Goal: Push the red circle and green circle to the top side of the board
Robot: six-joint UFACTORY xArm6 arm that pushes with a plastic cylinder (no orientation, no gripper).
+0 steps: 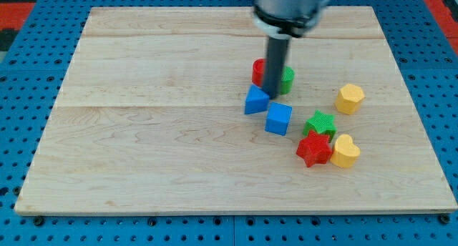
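My rod covers the middle of the red circle (257,72) and green circle (287,79), so only a sliver of each shows either side; their orientation cannot be judged. Both sit slightly above board centre, right of middle. My tip (271,96) rests between them, just above the blue triangle (255,101). The arm carries no gripper, so nothing is grasped. The blue cube (278,119) lies below. No writing is legible on the desk (143,131).

Blue triangle (255,101) touching blue cube (278,119), mid-board.
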